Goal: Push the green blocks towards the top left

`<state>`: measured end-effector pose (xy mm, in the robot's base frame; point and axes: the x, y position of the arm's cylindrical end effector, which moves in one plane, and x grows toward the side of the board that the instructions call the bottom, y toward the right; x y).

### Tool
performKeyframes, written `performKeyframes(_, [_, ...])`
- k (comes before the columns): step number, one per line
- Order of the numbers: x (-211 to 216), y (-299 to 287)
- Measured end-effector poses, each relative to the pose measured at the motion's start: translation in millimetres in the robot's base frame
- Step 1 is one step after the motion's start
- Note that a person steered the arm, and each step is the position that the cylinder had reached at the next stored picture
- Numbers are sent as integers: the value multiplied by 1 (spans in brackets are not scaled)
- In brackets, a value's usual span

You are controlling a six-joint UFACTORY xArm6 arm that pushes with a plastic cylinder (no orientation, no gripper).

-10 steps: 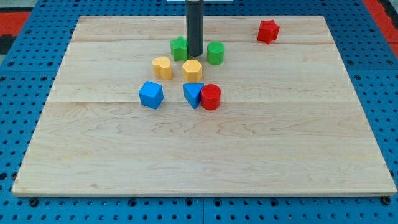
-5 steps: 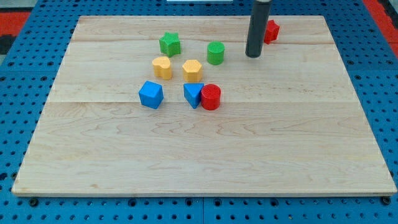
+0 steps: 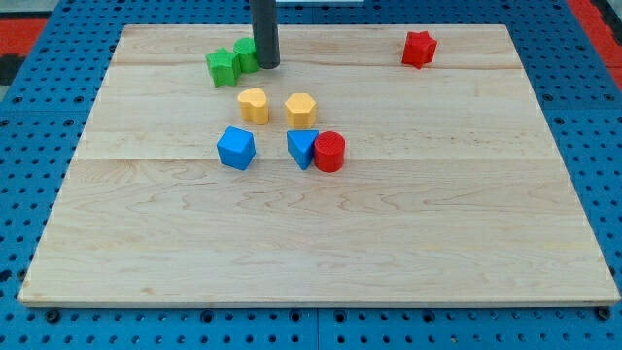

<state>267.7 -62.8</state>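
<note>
Now, going from the view's left, the green star-shaped block and the green round block touch each other near the top of the pale wooden board, left of its middle. My tip presses the round one's right side; there is no pincer. The top left corner is not yet reached, so more pushing remains.

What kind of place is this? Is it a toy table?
It looks more like a robot lab bench than a playroom. A wooden board lies on a blue panel full of holes, small coloured blocks like the red star sit on it, and my tip pushes the green blocks.
</note>
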Motion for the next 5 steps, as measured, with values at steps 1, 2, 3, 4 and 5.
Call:
performKeyframes(1, [-4, -3])
performKeyframes(2, [-10, -6])
performKeyframes(3, [-11, -7])
performKeyframes(4, [-11, -7])
performKeyframes(5, [-11, -7])
